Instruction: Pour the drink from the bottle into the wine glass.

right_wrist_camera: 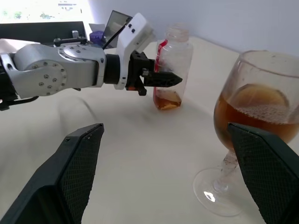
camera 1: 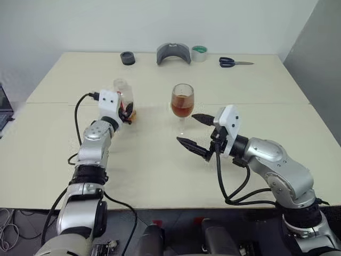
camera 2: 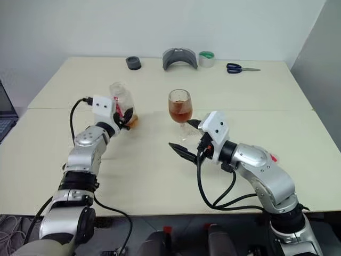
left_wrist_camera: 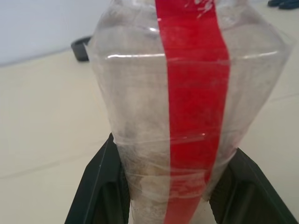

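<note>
Head stereo pair, two close wrist views.

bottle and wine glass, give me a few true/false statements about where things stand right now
1. The left gripper is shut on the bottle. True.
2. The bottle is full of drink. False: only a little drink sits at its bottom.
3. The wine glass holds reddish-brown drink. True.
4. The right gripper is clamped on the glass stem. False: its fingers stand open near the glass, not closed on it.
5. The bottle lies on its side. False: it is upright, to the left of the glass.
6. Blue-handled scissors lie at the table's far edge. True.
</note>
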Tool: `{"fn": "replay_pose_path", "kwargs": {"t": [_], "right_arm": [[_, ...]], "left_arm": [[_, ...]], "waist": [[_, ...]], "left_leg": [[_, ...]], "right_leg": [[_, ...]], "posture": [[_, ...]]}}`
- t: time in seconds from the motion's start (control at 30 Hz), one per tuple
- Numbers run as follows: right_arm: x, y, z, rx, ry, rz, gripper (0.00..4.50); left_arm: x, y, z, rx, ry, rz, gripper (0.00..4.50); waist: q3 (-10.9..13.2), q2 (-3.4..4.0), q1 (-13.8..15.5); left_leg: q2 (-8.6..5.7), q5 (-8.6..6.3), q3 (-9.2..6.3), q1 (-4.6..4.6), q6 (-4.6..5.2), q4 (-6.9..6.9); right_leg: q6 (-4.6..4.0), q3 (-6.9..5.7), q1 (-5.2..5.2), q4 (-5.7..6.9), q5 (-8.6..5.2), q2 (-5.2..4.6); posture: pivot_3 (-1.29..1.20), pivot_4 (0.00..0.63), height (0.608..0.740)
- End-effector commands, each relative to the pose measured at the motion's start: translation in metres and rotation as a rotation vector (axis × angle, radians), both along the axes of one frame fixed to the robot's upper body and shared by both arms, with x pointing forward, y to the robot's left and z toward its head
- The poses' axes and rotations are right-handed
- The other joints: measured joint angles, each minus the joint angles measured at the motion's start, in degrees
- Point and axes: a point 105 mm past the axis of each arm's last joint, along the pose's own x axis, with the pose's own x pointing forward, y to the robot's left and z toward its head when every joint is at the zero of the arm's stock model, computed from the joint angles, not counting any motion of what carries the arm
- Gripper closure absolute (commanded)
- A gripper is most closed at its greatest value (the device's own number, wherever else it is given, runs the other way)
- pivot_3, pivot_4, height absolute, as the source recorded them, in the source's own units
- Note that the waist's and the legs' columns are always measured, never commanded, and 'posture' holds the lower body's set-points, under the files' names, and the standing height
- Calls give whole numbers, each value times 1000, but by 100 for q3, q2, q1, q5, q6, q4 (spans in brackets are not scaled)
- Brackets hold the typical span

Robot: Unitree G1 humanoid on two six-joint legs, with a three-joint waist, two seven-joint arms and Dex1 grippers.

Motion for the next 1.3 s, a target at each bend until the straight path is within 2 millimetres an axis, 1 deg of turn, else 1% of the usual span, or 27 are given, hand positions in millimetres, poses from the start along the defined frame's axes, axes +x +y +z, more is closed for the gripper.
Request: {"fn": "replay_pose_path", "kwargs": {"t": [0.03, 0.13, 0.27, 0.53, 0.6, 0.63, 0.67, 0.7, 0.83, 1.0, 1.07, 1.2, 1.3], "right_arm": [[2, 4, 10, 0, -46, 3, 0], [3, 8, 11, -5, -50, 10, 0], [4, 14, 12, -1, -55, 22, 0], [6, 17, 14, 12, -65, 14, 0], [7, 17, 15, 13, -67, 12, 0], [7, 17, 15, 13, -67, 11, 0], [7, 17, 15, 14, -67, 10, 0], [7, 17, 15, 15, -67, 10, 0], [7, 17, 15, 16, -69, 8, 0], [4, 17, 11, 12, -54, 11, 0], [3, 15, 6, 4, -44, 6, 0], [-1, 7, -11, -25, -30, -22, 0], [0, -8, -28, -34, -45, -112, 0]], "left_arm": [[-10, 11, 21, -30, -49, 20, 2787], [-15, 16, 18, -48, -33, 33, 2787], [-21, 20, 9, -59, -6, 45, 2787], [-25, 21, -2, -73, 10, 62, 2787], [-25, 22, -2, -71, 8, 67, 2076], [-25, 22, -2, -70, 7, 69, 1892], [-24, 22, -2, -70, 5, 69, 1514], [-24, 21, -2, -68, 3, 68, 1265], [-25, 20, -1, -69, -2, 59, 37], [-30, 14, 0, -41, -45, 25, 15], [-35, 14, -3, 0, -60, 18, 15], [-46, 20, -11, 6, -67, 40, 15], [-54, 24, -15, -5, -56, 52, 15]], "waist": [[-1, -1, 2], [-1, -1, 6], [-1, -1, 11], [-2, 0, 15], [-2, 1, 15], [-2, 1, 15], [-2, 0, 15], [-2, 0, 16], [-2, 0, 18], [-2, 0, 15], [-2, 0, 16], [-2, 0, 33], [-2, 0, 51]], "left_leg": [[0, 0, 1, 0, 0, 0], [-1, 0, 0, 1, 0, -1], [0, 0, 2, 2, 0, -1], [0, -1, 6, 5, 1, -3], [0, -1, 6, 6, 1, -4], [0, -1, 5, 6, 1, -4], [0, -1, 5, 6, 1, -4], [0, -1, 6, 5, 1, -4], [0, -1, 3, 4, 1, -4], [1, -1, 5, 5, 1, -5], [2, -1, 5, 5, 1, -5], [4, -1, 3, 4, 1, -7], [4, -2, 4, 3, 1, -7]], "right_leg": [[0, 1, 0, 0, 0, 0], [0, -1, 0, -1, 0, 0], [0, 1, 1, -1, 0, 0], [0, 2, 1, -1, 0, 1], [0, 2, 1, -1, 0, 1], [0, 2, 1, -1, 0, 1], [0, 2, 1, -1, 0, 1], [0, 3, 1, -1, 0, 1], [0, 1, 1, -2, 0, 1], [0, 3, 1, -2, 0, 1], [0, 3, 1, -2, 0, 1], [0, 3, 1, -5, 0, -1], [0, 3, 2, -7, 0, -2]], "posture": [[0, 150, 740], [0, 150, 740], [0, 150, 740], [0, 150, 740], [0, 150, 740], [0, 150, 740], [0, 150, 740], [0, 150, 740], [0, 150, 740], [0, 150, 740], [0, 150, 740], [0, 150, 740], [0, 150, 740]]}}
